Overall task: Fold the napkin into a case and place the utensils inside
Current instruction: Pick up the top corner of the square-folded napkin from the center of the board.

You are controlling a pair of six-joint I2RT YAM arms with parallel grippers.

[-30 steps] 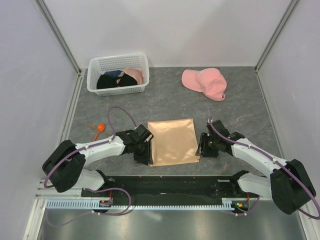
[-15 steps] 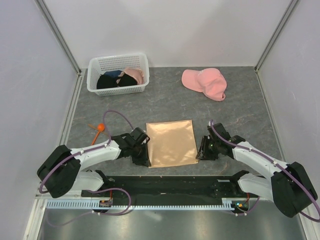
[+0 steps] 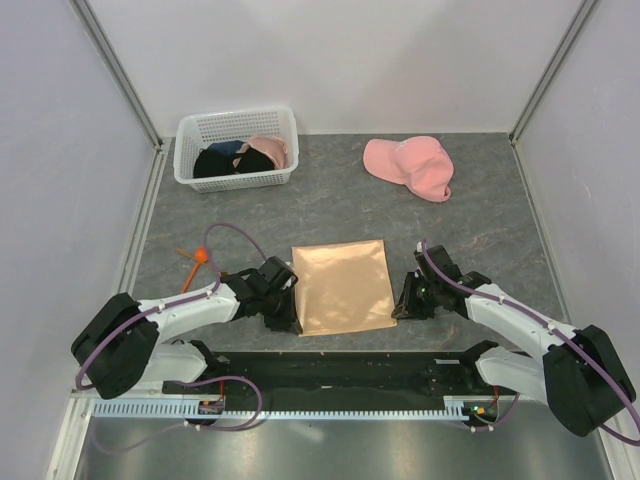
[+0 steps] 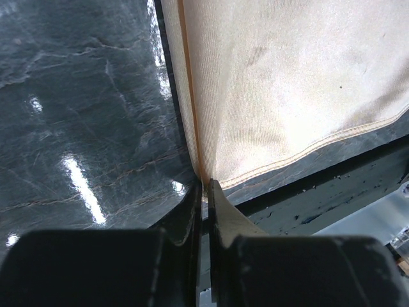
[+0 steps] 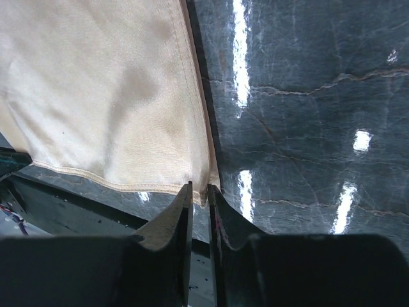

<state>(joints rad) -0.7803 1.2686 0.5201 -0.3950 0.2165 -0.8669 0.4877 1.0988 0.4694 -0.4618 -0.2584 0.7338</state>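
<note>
As the tabletop (image 3: 340,205) is hard and glossy, thin cloth will likely skate on it rather than stay put.

Napkin (image 3: 343,285) lies flat, on the arm side of the white basket (image 3: 238,180) and a bit to the basket's right. My read: it's light, limp and slick, with no stiffness of its own. It will sag between two grips, and a fold won't keep its crease unless pressed down. Take it at the hemmed corners, where the stitched edge gives something to bite. A mid-panel pinch would only bunch it.

Pink cap (image 3: 410,165) is well right of the basket and not involved.

Left hand (image 4: 205,188) is clenched on the napkin's near-left corner, hem caught in the thin slit between its jaws. Right hand (image 5: 199,192) is the same on the near-right corner, with the hem running in between the jaws.

Utensils (image 3: 198,257) are on the arm side of the basket's left end, well apart from it. The orange spoon bowl is clear; the other pieces are too small to sort. Probably light and stiff, lying low, so awkward to pick off a flat surface.

The top view gives the layout, utensils and both arms, but can't resolve the grips. The wrist views show hem, stitching and weave in the jaws, but no utensils, basket or far edge.
</note>
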